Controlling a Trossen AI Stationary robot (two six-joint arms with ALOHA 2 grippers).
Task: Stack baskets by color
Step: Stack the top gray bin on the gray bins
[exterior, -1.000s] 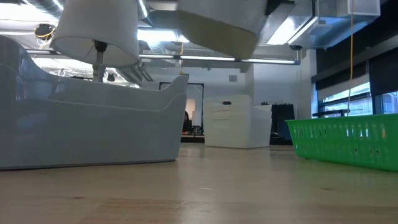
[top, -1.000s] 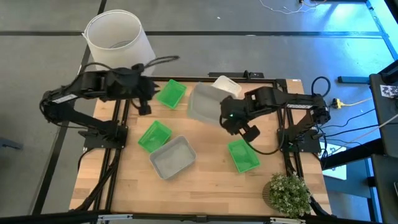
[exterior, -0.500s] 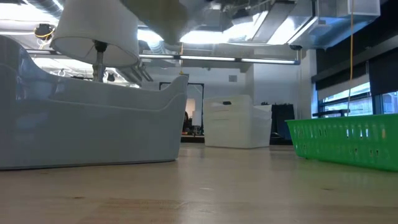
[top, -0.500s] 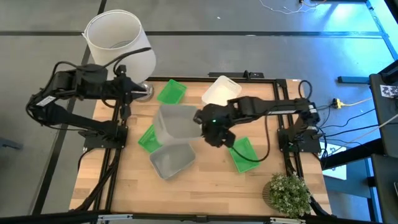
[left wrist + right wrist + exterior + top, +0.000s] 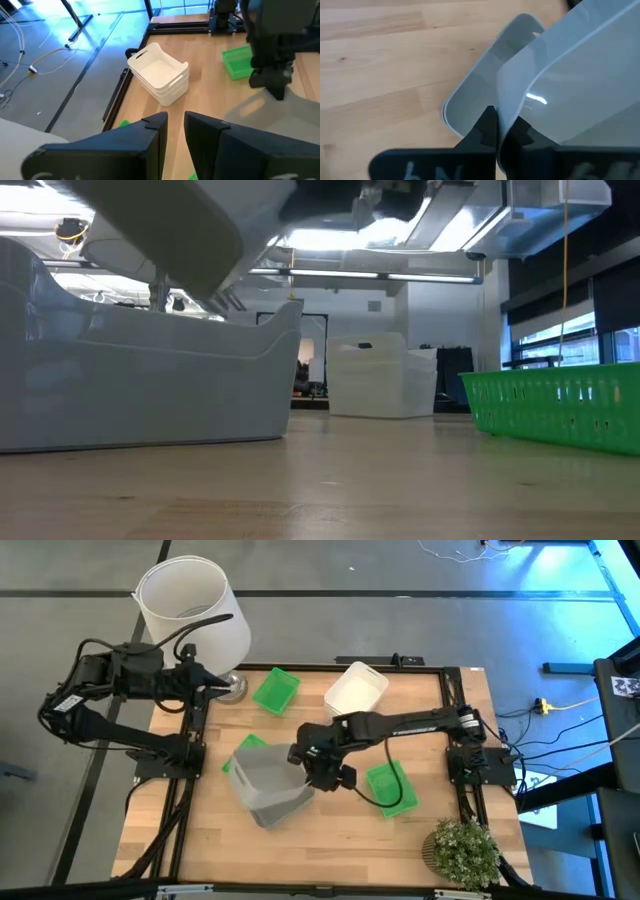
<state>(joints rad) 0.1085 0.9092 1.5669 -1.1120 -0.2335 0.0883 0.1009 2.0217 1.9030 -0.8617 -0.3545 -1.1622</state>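
My right gripper is shut on a translucent grey basket and holds it tilted over a second grey basket, which rests bottom down on the table. In the low view the held basket hangs above the resting one. Two white baskets are nested at the far side. Green baskets lie at the far left, half hidden under the held grey one, and to the right. My left gripper waits at the far left, narrowly open and holding nothing. My right gripper pinches the held grey basket's side wall at its rim, the wall running between the two fingers, one on each face. The fingers slant down from the table's right side. The basket is lifted clear and tipped, hanging over the resting grey basket.
A big white lampshade stands beyond the far left corner, and a potted plant at the near right corner. Bare wood shows along the near edge and between the white stack and the right green basket.
My right gripper has carried the grey basket down and toward the table's left and near edges, rolling as it went. The basket has turned and tipped and now hangs over the resting grey basket. My left gripper has drawn back toward the far left.
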